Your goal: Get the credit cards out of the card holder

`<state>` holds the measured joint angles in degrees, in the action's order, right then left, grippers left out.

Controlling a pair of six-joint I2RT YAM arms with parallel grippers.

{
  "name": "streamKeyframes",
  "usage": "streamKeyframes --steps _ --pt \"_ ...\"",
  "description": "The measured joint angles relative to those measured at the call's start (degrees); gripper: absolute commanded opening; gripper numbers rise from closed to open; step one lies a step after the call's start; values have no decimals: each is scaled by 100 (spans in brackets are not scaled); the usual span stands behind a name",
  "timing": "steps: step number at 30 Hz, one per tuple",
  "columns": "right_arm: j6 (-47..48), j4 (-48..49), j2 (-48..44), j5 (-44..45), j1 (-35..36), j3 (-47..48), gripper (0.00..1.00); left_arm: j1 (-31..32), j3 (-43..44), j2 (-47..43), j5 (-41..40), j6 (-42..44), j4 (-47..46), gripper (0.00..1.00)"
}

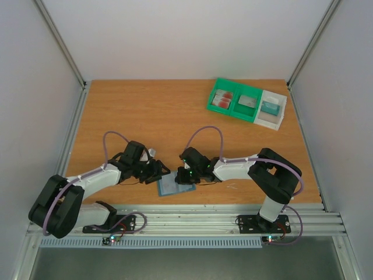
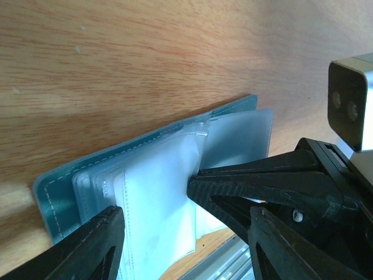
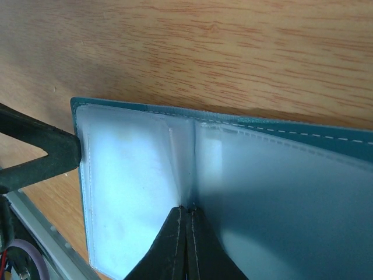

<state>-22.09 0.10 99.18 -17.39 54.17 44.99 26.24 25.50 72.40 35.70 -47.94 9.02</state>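
While open, card holder (image 1: 168, 187) runs left-right.

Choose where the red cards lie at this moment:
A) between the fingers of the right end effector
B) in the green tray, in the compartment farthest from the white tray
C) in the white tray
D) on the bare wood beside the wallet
B: the top view shows the red cards inside that compartment of the green tray, far from the open card holder near the arms.
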Motion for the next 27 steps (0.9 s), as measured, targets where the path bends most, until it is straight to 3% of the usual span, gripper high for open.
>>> streamKeyframes --steps 15,27 --pt "-125 422 -44 -24 0 -232 1 -7 -28 348 50 -28 -470 60" --pt "-345 1276 -114 -24 0 -704 1 -9 -391 468 341 -595 -1462 59"
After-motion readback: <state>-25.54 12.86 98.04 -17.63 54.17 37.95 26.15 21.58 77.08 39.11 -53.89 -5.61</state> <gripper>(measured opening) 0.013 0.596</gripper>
